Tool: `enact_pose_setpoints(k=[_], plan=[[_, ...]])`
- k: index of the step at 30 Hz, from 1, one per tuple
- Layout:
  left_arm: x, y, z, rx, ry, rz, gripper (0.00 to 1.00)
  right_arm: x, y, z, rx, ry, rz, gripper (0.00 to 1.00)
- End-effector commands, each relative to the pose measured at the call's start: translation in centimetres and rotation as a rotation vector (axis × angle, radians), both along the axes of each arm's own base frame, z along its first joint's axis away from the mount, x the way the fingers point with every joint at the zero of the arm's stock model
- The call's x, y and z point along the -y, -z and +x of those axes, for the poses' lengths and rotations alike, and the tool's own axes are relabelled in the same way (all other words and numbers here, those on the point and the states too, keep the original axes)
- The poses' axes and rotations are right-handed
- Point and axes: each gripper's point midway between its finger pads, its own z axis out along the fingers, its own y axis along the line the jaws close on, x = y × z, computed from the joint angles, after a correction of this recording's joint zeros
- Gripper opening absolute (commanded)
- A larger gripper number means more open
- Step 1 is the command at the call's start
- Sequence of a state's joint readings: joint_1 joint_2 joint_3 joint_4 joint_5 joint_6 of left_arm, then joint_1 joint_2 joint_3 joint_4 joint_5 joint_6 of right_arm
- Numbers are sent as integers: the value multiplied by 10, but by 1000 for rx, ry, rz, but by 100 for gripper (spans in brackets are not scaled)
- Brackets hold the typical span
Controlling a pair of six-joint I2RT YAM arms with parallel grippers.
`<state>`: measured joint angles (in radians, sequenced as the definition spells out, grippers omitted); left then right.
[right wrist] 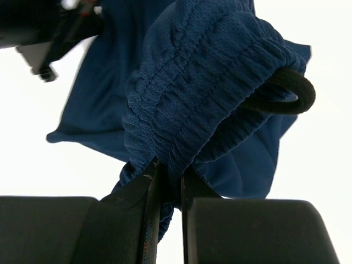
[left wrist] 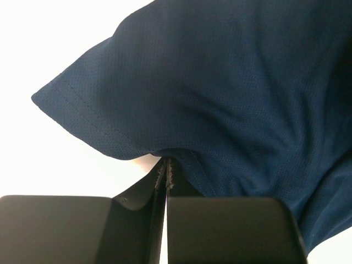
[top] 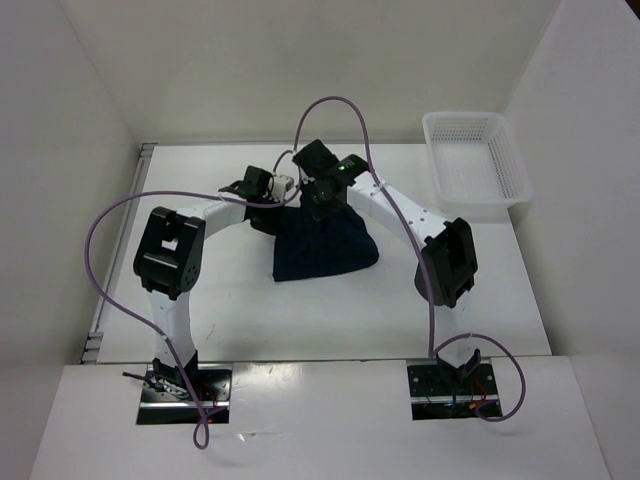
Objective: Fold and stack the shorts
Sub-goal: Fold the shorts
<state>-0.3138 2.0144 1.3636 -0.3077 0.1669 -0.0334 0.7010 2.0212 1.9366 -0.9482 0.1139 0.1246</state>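
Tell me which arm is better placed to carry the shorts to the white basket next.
Right, likely: the right fingers pinch the waistband of the shorts, and the basket stands on that side. The left fingers hold a hem, farther away.

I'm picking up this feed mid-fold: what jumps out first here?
The dark navy shorts are bunched mid-table, with both arms meeting at their far edge. The left pincer is shut on a hemmed edge, the right pincer on the gathered elastic waistband. A white mesh basket sits at the far right corner.
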Motion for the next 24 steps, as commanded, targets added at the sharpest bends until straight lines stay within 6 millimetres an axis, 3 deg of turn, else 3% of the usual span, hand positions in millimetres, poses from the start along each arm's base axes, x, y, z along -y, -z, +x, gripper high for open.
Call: enact_pose_setpoints(k=[1, 6, 9, 13, 18, 20, 22, 24], plan=[[-6, 9, -9, -42, 25, 28, 4, -59, -5, -37, -26, -155, 119, 6], [-9, 10, -13, -66, 25, 18, 4, -90, -25, -48, -12, -275, 247, 27], [-14, 9, -14, -66, 14, 17, 5, -108, -40, -54, 3, -365, 347, 46], [-19, 1, -9, -45, -1, 19, 10, -127, -57, -79, 68, -506, 378, 64], [-46, -8, -6, -38, -66, 42, 22, -121, -83, -96, 134, -594, 407, 66], [-61, -22, -2, -17, -104, 63, 29, -113, -92, -98, 174, -609, 401, 66], [-70, -37, -1, -1, -128, 73, 39, -96, -104, -106, 240, -634, 394, 66], [-83, -48, 1, 22, -162, 102, 40, -73, -107, -115, 303, -637, 372, 66]])
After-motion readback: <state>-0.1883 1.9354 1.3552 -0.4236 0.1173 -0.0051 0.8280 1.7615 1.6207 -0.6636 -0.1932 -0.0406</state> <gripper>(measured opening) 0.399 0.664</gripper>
